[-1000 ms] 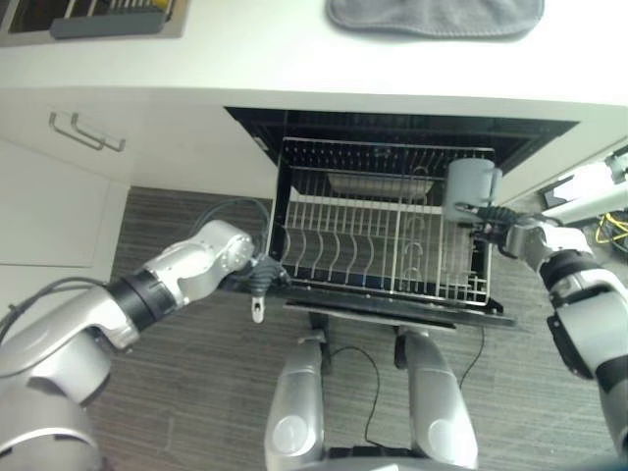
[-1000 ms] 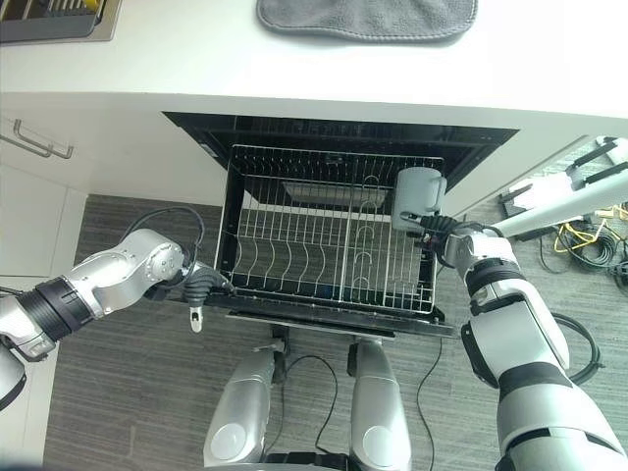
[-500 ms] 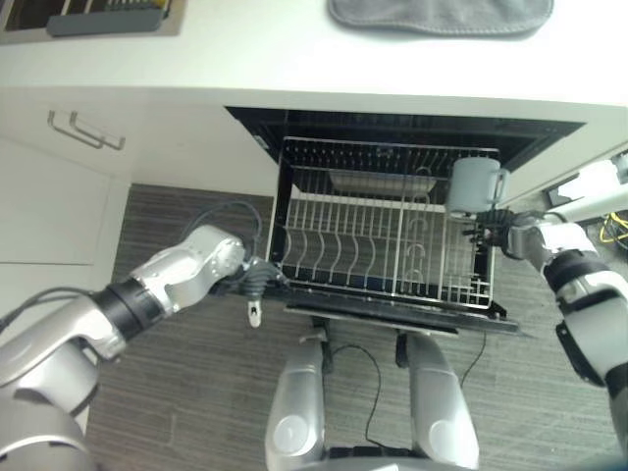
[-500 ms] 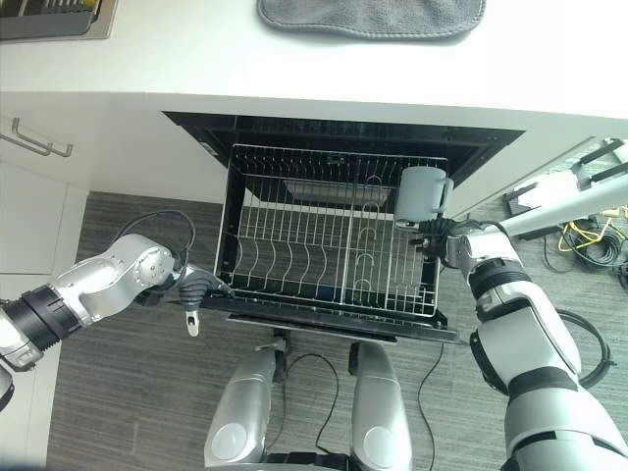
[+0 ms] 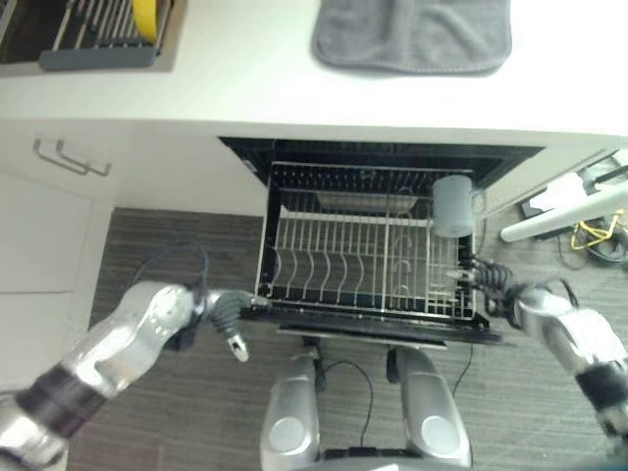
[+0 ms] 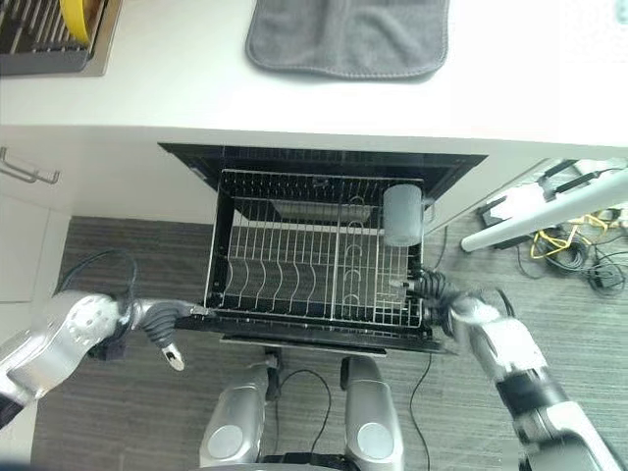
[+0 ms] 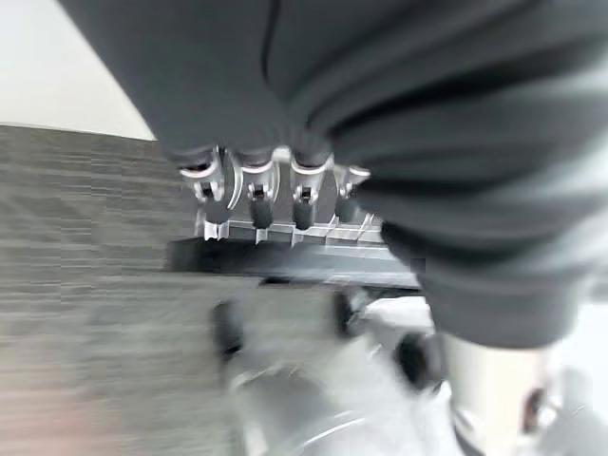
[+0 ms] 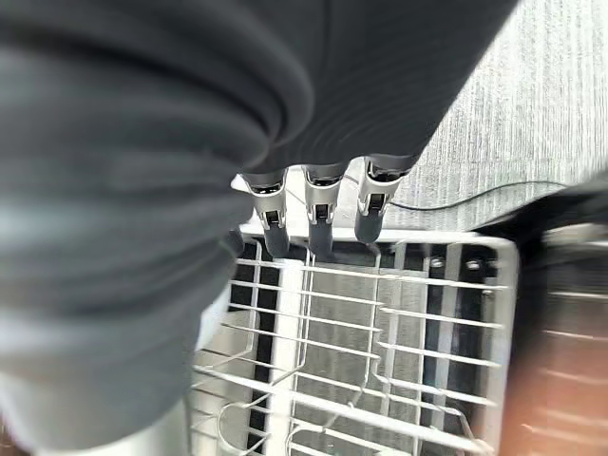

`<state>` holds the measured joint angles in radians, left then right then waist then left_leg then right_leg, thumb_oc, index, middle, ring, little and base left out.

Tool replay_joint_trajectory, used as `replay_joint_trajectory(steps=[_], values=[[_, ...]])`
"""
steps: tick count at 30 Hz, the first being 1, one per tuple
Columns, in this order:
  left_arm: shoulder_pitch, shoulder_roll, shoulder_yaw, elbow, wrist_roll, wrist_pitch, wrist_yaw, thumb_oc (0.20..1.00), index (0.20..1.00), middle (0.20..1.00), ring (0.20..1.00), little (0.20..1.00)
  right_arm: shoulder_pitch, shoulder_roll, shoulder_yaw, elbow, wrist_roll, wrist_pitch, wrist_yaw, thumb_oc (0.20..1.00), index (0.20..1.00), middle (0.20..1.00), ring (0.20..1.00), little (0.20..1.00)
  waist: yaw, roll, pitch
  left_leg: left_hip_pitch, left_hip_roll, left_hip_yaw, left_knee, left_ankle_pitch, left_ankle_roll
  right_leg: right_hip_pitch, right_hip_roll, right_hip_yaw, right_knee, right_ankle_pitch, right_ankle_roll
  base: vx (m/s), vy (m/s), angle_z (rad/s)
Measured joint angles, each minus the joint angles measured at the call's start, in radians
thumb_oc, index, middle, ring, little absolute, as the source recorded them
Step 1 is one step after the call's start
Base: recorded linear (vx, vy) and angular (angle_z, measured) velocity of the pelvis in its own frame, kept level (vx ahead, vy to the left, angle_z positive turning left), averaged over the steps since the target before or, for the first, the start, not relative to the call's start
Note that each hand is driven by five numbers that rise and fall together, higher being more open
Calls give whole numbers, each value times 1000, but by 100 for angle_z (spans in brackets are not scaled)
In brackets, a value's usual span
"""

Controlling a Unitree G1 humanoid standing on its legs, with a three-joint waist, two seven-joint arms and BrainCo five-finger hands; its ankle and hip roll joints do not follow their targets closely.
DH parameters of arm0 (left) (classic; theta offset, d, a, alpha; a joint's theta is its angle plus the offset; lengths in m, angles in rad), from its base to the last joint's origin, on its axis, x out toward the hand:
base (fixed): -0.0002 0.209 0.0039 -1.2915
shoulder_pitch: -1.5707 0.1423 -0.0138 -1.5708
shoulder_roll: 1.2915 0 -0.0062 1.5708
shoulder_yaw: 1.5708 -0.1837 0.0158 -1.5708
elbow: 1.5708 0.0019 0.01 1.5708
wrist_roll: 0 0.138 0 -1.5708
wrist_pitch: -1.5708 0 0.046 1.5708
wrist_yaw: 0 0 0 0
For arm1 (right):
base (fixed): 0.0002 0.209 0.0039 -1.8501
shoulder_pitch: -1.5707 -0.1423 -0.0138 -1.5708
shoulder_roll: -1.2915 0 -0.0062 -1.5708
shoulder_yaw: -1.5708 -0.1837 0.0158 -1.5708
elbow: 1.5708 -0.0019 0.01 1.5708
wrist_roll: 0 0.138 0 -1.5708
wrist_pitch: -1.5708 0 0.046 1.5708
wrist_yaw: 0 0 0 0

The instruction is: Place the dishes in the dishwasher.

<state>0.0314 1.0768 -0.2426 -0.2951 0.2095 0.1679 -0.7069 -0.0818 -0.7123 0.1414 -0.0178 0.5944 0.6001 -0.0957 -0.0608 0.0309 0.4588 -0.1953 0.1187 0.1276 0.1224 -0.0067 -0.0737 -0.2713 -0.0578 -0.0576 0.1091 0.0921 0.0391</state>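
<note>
Dishwasher rack [image 5: 363,255]: pulled out, mid frame. Grey mug [image 5: 453,205]: released half a second earlier, left standing at rack's upper right; one dish judged placed. Right robot hand [image 5: 488,278]: withdrawn, fingers relaxed. Left robot hand [image 5: 228,316]: fingers straight, empty.

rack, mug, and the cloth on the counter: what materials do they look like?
Rack: thin metal wire, light and glossy, probably coated or plated steel; open grid with upright tines.
Mug: matte grey, opaque, thick-walled; likely ceramic, possibly plastic.
Cloth: soft grey textile, fuzzy surface with rounded corners, looks like microfibre or terry.
</note>
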Motion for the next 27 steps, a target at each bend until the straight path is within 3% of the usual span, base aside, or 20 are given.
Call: replay_joint_trajectory(steps=[2, 4, 8, 10, 13, 15, 18, 19, 20, 22, 25, 27], values=[[130, -12, 154, -58, -117, -48, 89, 1000, 1000, 1000, 1000, 1000, 128, 7, -91, -127, -16, -14, 16, 1000, 1000, 1000, 1000, 1000, -6, -11, -10, 50, -1, 6, -33, 2, -1, 46, 1, 1, -29, 2, 2, 99, -4, -4], [210, -22, 230, -69, -201, -91, 157, 1000, 1000, 1000, 1000, 1000, 238, 7, -153, -169, -38, -48, 42, 1000, 1000, 1000, 1000, 1000, -4, -14, -81, 76, -1, 15, -64, 3, -2, 68, 3, 2, -59, 4, 4, 88, -17, -7], [179, -21, 248, -63, -344, -150, 244, 1000, 1000, 1000, 1000, 1000, 249, -13, -156, -131, -94, -51, 60, 1000, 1000, 1000, 1000, 1000, -6, -19, -172, 135, -3, 22, -106, 6, -2, 130, 5, 1, -110, 12, 13, 76, -43, -3], [121, -25, 247, -58, -431, -161, 278, 1000, 1000, 1000, 1000, 1000, 214, -40, -152, -134, -87, -40, 64, 1000, 1000, 1000, 1000, 1000, -7, -19, -176, 173, -1, 22, -121, 8, -4, 171, 7, -2, -130, 16, 13, 76, -59, 3], [38, -133, 239, -58, -579, -197, 367, 1000, 1000, 1000, 1000, 1000, 213, -51, -155, -176, -60, -53, 80, 1000, 1000, 1000, 1000, 1000, -4, -14, -232, 226, 3, 21, -165, 15, -10, 225, 15, -10, -171, 16, 13, 24, -49, 3], [10, -216, 232, -58, -629, -222, 428, 1000, 1000, 1000, 1000, 1000, 213, -46, -155, -217, -37, -78, 91, 1000, 1000, 1000, 1000, 1000, -5, -9, -238, 246, 2, 21, -180, 19, -11, 249, 15, -11, -191, 22, 13, 8, -67, 2], [34, -407, 223, -60, -670, -333, 537, 1000, 1000, 1000, 1000, 1000, 238, 1, -154, -308, -25, -218, 142, 1000, 1000, 1000, 1000, 1000, -7, -5, -246, 267, 5, 20, -196, 22, -13, 266, 16, -13, -196, 23, 13, 6, -79, 2], [55, -437, 233, -61, -670, -356, 550, 1000, 1000, 1000, 1000, 1000, 255, 2, -165, -340, -25, -244, 148, 1000, 1000, 1000, 1000, 1000, -7, -5, -249, 267, 5, 18, -197, 23, -14, 267, 16, -15, -196, 22, 13, 30, -124, 12], [128, -491, 297, -70, -678, -414, 573, 1000, 1000, 1000, 1000, 1000, 299, 16, -249, -389, -18, -303, 156, 1000, 1000, 1000, 1000, 1000, -8, -5, -258, 271, 6, 11, -203, 26, -16, 273, 15, -24, -196, 18, 14, 35, -118, 22], [184, -500, 381, -77, -714, -480, 614, 1000, 1000, 1000, 1000, 1000, 309, 47, -364, -382, -2, -379, 155, 1000, 1000, 1000, 1000, 1000, -5, -18, -301, 270, 7, -5, -204, 26, -16, 283, 14, -41, -196, 8, 17, 82, -120, 23], [241, -562, 440, -82, -741, -540, 623, 1000, 1000, 1000, 1000, 1000, 317, 116, -388, -446, 27, -415, 195, 1000, 1000, 1000, 1000, 1000, -2, -8, -351, 271, 3, -6, -215, 15, -1, 288, 12, -42, -196, -6, 30, 39, -27, 6], [241, -579, 432, -81, -755, -547, 624, 1000, 1000, 1000, 1000, 1000, 318, 124, -384, -464, 36, -429, 200, 1000, 1000, 1000, 1000, 1000, 7, 5, -359, 274, -3, -6, -215, 24, -7, 296, 0, -54, -196, -4, 31, -73, 219, 16]])
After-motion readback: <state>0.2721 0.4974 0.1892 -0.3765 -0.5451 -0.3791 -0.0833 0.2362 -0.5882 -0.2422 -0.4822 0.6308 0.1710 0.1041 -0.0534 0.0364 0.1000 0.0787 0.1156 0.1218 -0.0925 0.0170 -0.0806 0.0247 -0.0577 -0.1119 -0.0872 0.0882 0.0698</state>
